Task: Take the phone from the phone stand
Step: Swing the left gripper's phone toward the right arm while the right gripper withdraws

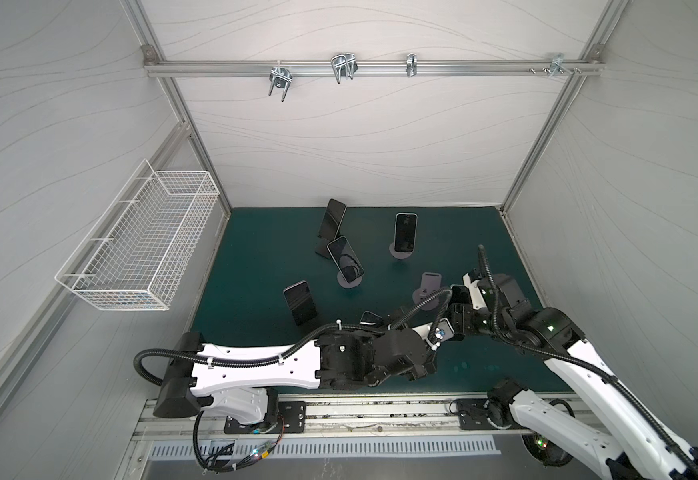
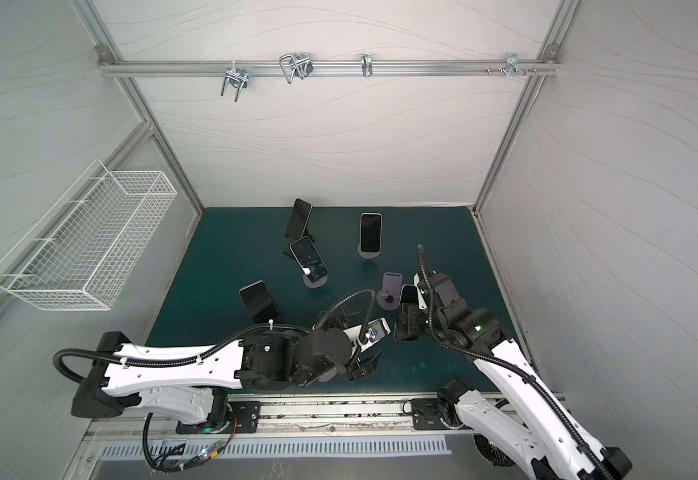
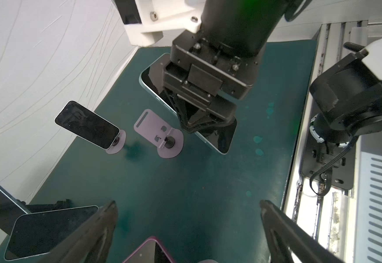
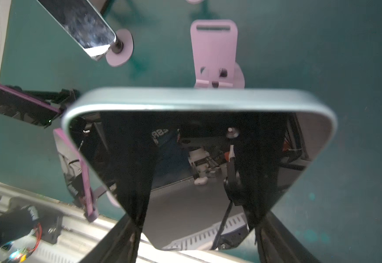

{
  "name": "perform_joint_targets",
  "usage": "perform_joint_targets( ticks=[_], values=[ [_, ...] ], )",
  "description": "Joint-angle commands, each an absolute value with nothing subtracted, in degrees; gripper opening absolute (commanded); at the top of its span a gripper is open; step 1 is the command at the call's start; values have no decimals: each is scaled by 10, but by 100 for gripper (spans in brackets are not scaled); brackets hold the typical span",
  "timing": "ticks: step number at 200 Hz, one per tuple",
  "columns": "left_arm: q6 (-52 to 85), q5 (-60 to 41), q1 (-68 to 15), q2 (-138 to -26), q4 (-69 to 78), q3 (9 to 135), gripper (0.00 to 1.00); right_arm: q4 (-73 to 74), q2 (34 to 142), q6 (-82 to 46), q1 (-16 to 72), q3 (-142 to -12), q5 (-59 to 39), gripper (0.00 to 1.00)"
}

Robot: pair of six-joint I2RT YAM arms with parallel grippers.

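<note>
Across the green tabletop (image 1: 264,249) you have six phones spread from the back edge to the front, most of them propped on stands. On the left wall a white wire basket (image 1: 139,245) hangs well clear of the tabletop.

Your left gripper (image 3: 187,205) is spread wide with nothing between its fingers. It hovers over bare green near the middle of the front half. A pink-edged phone (image 3: 149,250) stands close beside it.

Your right gripper (image 3: 192,124) has reached in toward the right edge, about halfway back. It is clamped on the phone (image 4: 196,102), the pale blue-edged one, pinching it across its width. The dark screen faces the wrist camera and mirrors the fingers.

That phone is off the phone stand (image 3: 153,127). It is tilted in the gripper just beside the stand, on the side nearer the front edge, and its edge sits clear of the stand's little ledge. You cannot tell from these views whether its lower corner touches the tabletop.

The lilac phone stand is upright on its round base with its back plate bare.

Four other phones (image 1: 345,259) lean on their own stands. They run from the middle toward the back edge and the left side, apart from both grippers.
</note>
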State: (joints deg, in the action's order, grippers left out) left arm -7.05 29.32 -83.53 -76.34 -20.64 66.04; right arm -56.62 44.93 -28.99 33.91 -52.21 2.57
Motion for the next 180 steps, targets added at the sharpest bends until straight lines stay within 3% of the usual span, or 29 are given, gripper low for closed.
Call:
perform_joint_targets(
  ticks=[1,93,180],
  values=[
    [-29,315,-851,-780,-214,696,99,-618,429,-313,346,-515,-5,47],
    [167,320,-867,-805,-252,688,99,-661,425,-366,392,-485,-21,46],
    [329,338,-873,-758,-363,643,98,-566,509,-456,528,-461,13,46]
  ],
)
